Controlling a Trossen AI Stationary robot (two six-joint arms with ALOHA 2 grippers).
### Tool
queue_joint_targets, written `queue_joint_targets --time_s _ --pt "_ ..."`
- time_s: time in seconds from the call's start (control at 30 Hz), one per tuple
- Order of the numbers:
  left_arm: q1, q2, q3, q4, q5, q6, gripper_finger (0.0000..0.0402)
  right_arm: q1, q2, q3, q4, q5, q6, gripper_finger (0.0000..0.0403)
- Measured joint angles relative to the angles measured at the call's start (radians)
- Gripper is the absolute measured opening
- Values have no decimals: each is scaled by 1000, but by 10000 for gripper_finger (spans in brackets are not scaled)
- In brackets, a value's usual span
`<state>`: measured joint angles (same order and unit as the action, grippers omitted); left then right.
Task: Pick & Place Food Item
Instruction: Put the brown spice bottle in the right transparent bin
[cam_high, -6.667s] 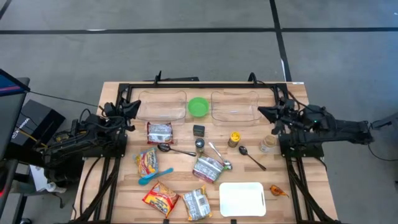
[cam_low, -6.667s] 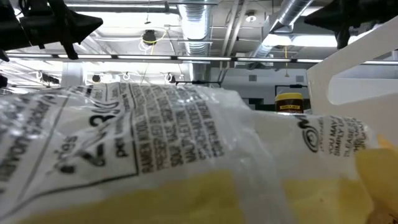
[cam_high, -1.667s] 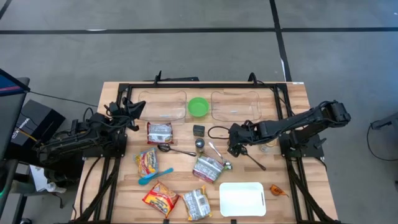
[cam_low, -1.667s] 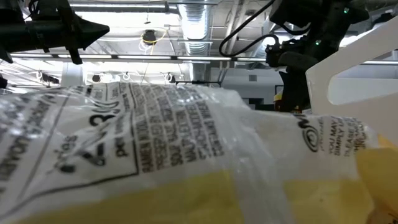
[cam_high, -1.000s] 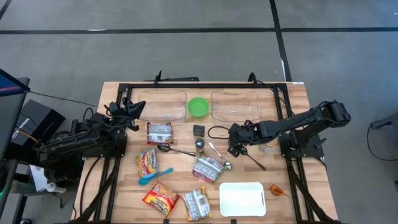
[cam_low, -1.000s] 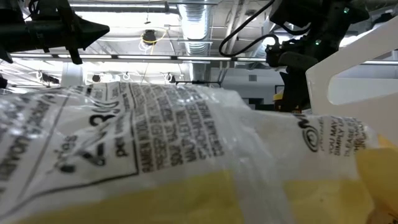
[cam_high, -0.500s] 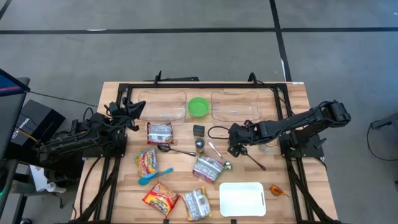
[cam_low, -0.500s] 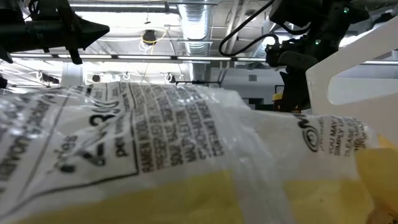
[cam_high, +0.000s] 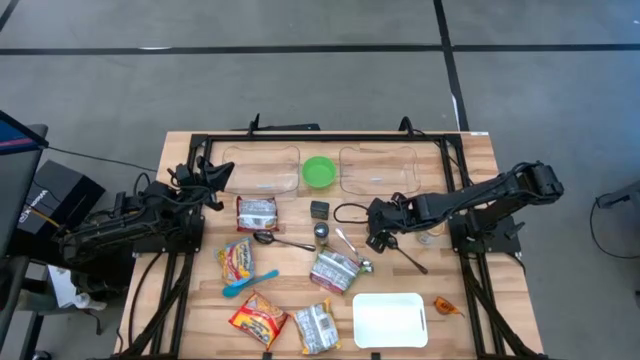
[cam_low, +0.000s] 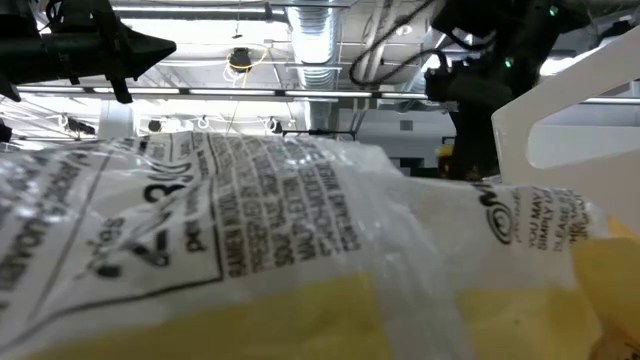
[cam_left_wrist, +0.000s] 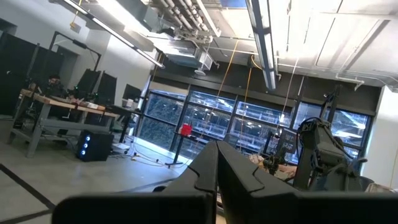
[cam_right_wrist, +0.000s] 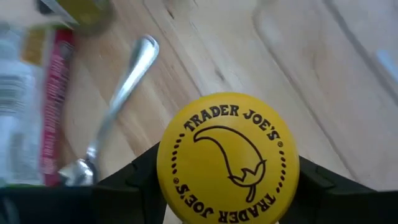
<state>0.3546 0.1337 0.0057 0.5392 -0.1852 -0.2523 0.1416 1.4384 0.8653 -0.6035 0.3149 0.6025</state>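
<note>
Change: the right tool (cam_high: 378, 237) has opened and come down around the yellow-lidded jar (cam_right_wrist: 227, 157); grasp judged just made, lift not begun.
Jar: upright on the table (cam_high: 470, 335), between the fingers, beside a spoon (cam_right_wrist: 112, 106).
Left tool (cam_high: 215, 172): clenched, empty, parked at the table's left edge.

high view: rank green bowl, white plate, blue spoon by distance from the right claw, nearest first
Right claw sits mid-table.
1. Green bowl: toward the table's far edge, between the two clear containers.
2. White plate: near edge, roughly below the claw. Close to the bowl's distance; order is tentative.
3. Blue spoon: left side, clearly farthest.
</note>
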Motion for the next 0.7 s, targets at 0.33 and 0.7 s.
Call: queue_joint_targets --time_s 0.33,0.7 --pt "0 0 0 0 0 0 0 68 0 233 -113 0 -129 209" --pt "0 0 0 0 0 0 0 91 0 463 -144 4 -327 210"
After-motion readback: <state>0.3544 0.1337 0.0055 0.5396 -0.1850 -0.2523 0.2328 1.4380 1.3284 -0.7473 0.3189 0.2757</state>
